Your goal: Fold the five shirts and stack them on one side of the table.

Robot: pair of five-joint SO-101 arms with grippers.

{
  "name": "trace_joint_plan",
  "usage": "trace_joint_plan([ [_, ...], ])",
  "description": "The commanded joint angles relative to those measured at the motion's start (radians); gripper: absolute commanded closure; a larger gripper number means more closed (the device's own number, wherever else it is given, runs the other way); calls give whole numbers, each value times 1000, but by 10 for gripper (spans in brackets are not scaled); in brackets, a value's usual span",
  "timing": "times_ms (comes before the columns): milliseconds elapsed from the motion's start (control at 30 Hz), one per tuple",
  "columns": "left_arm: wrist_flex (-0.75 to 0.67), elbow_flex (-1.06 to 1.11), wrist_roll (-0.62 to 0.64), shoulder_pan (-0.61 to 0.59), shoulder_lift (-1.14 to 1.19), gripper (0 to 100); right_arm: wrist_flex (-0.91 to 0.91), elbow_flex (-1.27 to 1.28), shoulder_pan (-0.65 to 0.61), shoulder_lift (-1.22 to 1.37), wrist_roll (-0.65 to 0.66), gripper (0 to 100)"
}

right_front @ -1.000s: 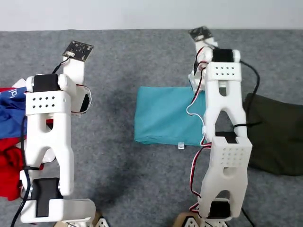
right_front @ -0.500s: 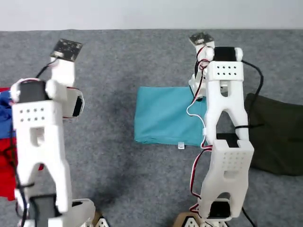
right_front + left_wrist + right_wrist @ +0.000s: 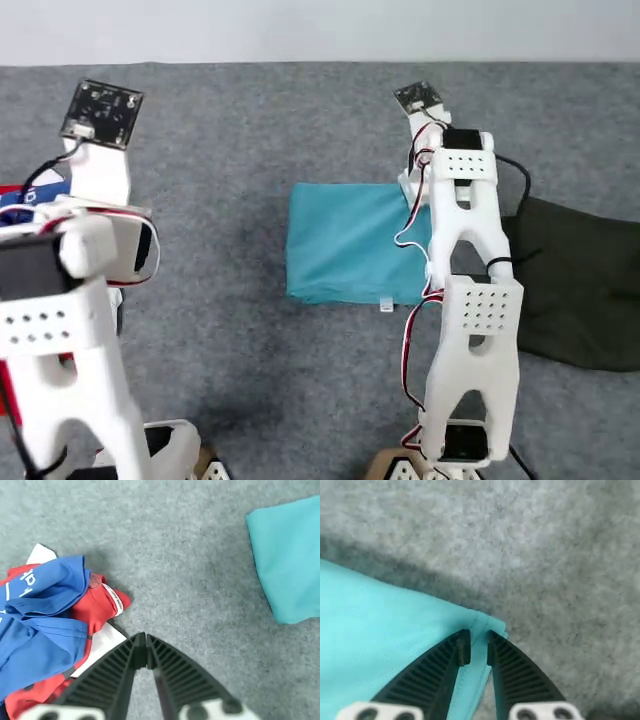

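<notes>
Roughly 2 of 5 shirts look dealt with. On the grey table (image 3: 250, 120), a teal shirt (image 3: 345, 245) lies folded at centre; a dark green shirt (image 3: 580, 290) lies flat at 3 o'clock, not stacked on it. At 9 o'clock we see a rumpled heap: blue shirt (image 3: 45, 625), red shirt (image 3: 97, 607) and white shirt (image 3: 97, 647), all unfolded. The right gripper (image 3: 477, 647) pinches the teal shirt's corner. The left gripper (image 3: 146, 652) — pressed together, empty — hangs beside the heap. We judge 3 folds and the stacking remain.
</notes>
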Motion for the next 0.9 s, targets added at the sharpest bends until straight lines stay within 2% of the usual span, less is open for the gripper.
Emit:
trace_joint_plan([
  [0, 15, -21, 3, -8, -61, 995, 85, -57, 16, -145, 9, 930],
  [167, 15, -21, 3, -8, -100, 995, 259, -80, 18, -243, 0, 897],
  [400, 15, -21, 3, -8, -110, 995, 479, -58, 4, -306, -305, 667],
  [467, 15, -21, 5, -8, -110, 995, 475, 8, -1, -317, -361, 660],
  [600, 15, -21, 8, -8, -110, 995, 464, 123, -39, -283, -376, 660],
  [867, 15, -21, 5, -8, -104, 995, 407, 135, -171, -90, -445, 662],
])
